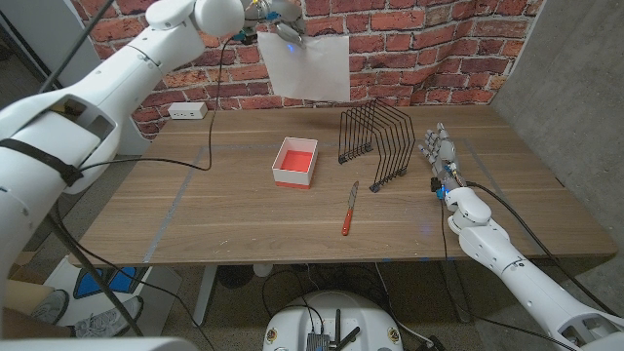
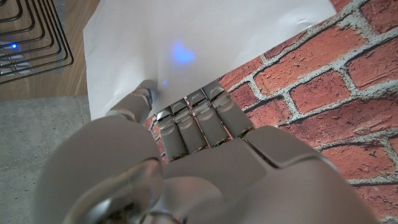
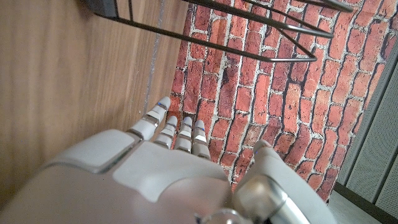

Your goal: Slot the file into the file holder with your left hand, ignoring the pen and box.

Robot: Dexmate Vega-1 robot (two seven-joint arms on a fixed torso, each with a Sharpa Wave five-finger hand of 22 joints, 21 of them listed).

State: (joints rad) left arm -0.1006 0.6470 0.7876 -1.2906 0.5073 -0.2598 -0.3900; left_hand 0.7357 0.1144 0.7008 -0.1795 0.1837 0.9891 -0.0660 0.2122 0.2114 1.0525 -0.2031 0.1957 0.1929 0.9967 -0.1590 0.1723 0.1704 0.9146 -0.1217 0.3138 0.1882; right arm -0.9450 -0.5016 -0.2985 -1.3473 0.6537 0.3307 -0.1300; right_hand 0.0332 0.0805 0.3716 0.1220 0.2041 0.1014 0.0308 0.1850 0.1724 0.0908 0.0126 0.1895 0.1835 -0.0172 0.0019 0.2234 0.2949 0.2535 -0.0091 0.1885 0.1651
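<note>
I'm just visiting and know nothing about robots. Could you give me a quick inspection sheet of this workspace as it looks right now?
Surface: wooden table.
Job's things: white file held in the air above the table's far edge; black wire file holder standing on the table.
Clutter: red-lined box; red-handled pen in front of the holder.
Hands: left hand holds the file's top; right hand beside the holder, holding nothing.
Cables: black cable across the table.
Surroundings: brick wall; power outlet.
</note>
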